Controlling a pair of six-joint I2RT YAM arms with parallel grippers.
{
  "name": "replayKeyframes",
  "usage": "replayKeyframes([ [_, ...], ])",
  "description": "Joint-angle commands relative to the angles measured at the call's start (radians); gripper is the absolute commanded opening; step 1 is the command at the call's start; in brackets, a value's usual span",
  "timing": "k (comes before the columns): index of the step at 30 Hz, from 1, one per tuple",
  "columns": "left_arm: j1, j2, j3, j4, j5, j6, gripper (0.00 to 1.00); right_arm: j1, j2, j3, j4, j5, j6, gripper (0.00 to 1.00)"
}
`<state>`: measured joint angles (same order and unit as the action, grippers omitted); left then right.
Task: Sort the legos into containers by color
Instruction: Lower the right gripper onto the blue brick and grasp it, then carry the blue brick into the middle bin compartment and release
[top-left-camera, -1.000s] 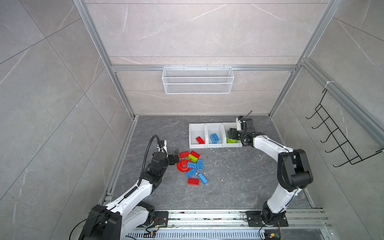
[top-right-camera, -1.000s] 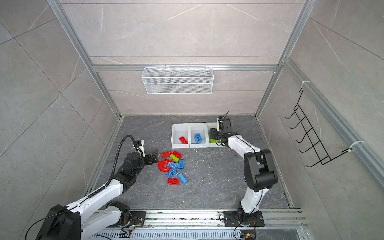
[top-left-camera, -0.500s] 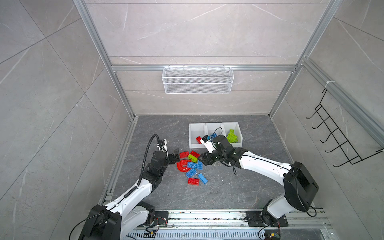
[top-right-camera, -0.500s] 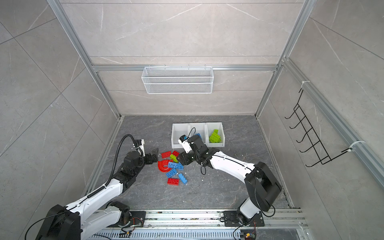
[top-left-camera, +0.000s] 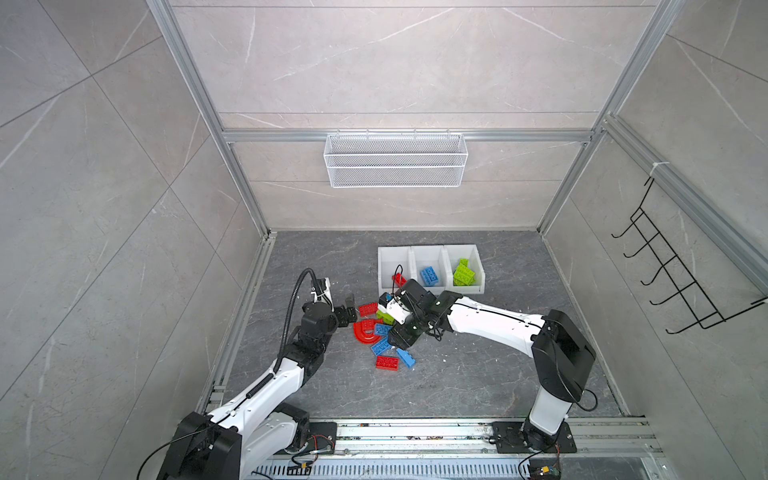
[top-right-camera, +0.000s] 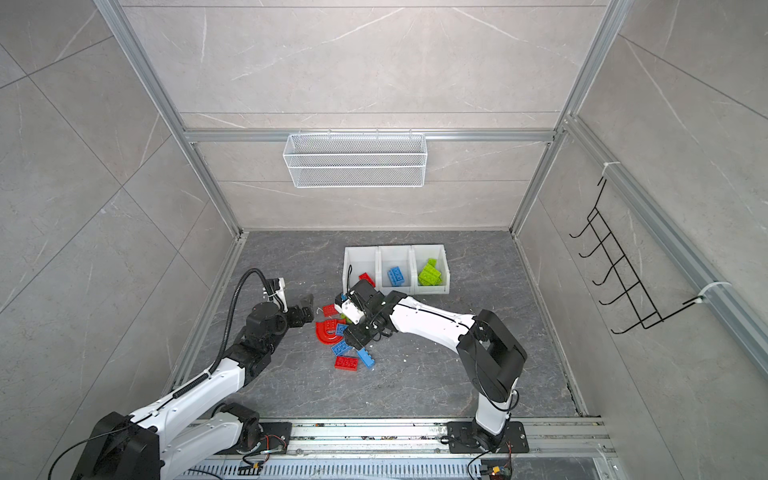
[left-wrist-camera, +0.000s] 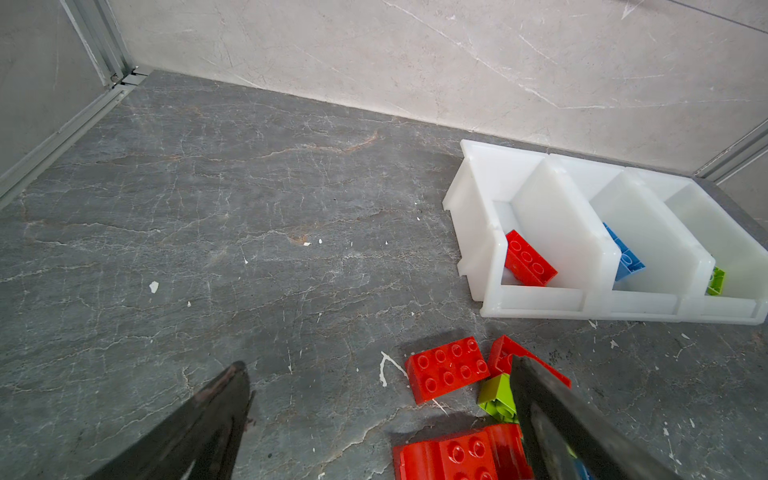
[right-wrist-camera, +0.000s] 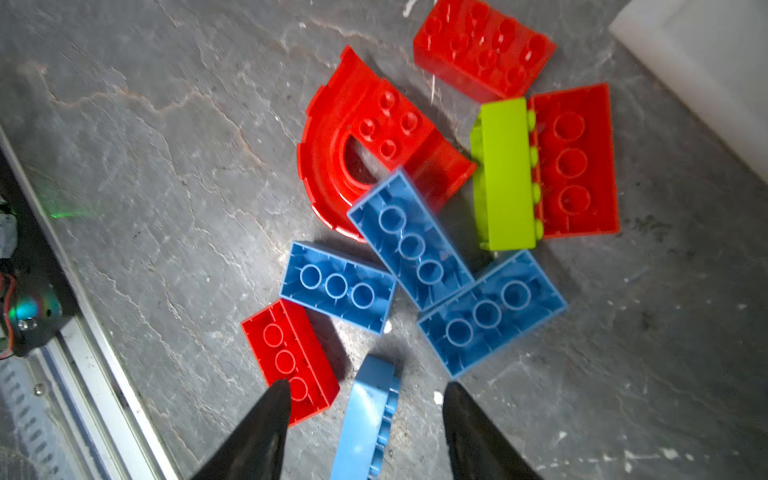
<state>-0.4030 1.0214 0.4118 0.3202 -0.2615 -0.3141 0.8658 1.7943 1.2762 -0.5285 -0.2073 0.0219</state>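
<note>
Loose legos lie in a pile (top-left-camera: 386, 336) on the dark floor: a red arch (right-wrist-camera: 345, 158), red, blue and one lime brick (right-wrist-camera: 505, 174). My right gripper (right-wrist-camera: 365, 386) is open and points down at the pile's near edge. A blue brick (right-wrist-camera: 365, 424) lies on its side between its fingers, with a gap on each side. My left gripper (left-wrist-camera: 379, 363) is open beside the pile's left edge, close to a red brick (left-wrist-camera: 446, 368), holding nothing. The containers (top-left-camera: 432, 289) hold a red brick (left-wrist-camera: 530, 259), a blue one (top-left-camera: 430, 276) and lime ones (top-left-camera: 463, 274), each colour in its own bin.
A white wire basket (top-left-camera: 395, 166) hangs on the back wall and a black hook rack (top-left-camera: 681, 274) on the right wall. An aluminium rail (top-left-camera: 415, 428) runs along the front edge. Small white flecks dot the floor.
My right arm swung from the lime bin over to the pile and came down over the blue brick, its jaws narrowing. The left arm has not moved.
</note>
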Motion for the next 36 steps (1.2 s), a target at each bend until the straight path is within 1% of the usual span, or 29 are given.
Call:
replayKeyframes([
  [1, 0.006, -0.018, 0.001, 0.025, -0.028, 0.000, 1.00, 0.001, 0.033, -0.006, -0.058, 0.049, -0.001, 0.59],
  [3, 0.006, -0.017, 0.003, 0.023, -0.032, 0.001, 1.00, 0.008, 0.059, 0.012, -0.075, 0.046, -0.005, 0.56],
  [9, 0.006, -0.020, 0.001, 0.019, -0.025, 0.000, 1.00, 0.025, 0.129, 0.052, -0.113, 0.059, -0.008, 0.53],
  [12, 0.006, -0.014, 0.002, 0.022, -0.027, 0.002, 1.00, 0.028, 0.156, 0.067, -0.124, 0.071, -0.005, 0.49],
  [15, 0.006, 0.000, 0.008, 0.022, -0.029, 0.004, 1.00, 0.030, 0.176, 0.079, -0.135, 0.092, -0.004, 0.45],
  [20, 0.006, 0.011, 0.012, 0.023, -0.018, 0.002, 1.00, 0.030, 0.179, 0.080, -0.134, 0.106, 0.007, 0.30],
  [22, 0.006, 0.008, 0.012, 0.021, -0.017, 0.003, 1.00, 0.030, 0.169, 0.077, -0.128, 0.103, 0.013, 0.25],
  [30, 0.006, -0.017, 0.005, 0.016, -0.024, 0.004, 1.00, 0.024, 0.066, 0.012, -0.055, 0.148, 0.045, 0.15],
  [31, 0.006, -0.017, 0.003, 0.017, -0.029, 0.004, 1.00, 0.019, 0.046, -0.004, -0.035, 0.165, 0.050, 0.12],
  [33, 0.006, -0.012, 0.000, 0.019, -0.040, 0.004, 1.00, 0.012, -0.006, -0.047, 0.024, 0.210, 0.067, 0.10],
  [35, 0.007, -0.011, 0.002, 0.019, -0.041, 0.004, 1.00, -0.011, -0.067, -0.109, 0.098, 0.221, 0.079, 0.10],
  [36, 0.006, -0.009, 0.003, 0.019, -0.037, 0.001, 1.00, -0.029, -0.104, -0.144, 0.139, 0.217, 0.086, 0.08],
])
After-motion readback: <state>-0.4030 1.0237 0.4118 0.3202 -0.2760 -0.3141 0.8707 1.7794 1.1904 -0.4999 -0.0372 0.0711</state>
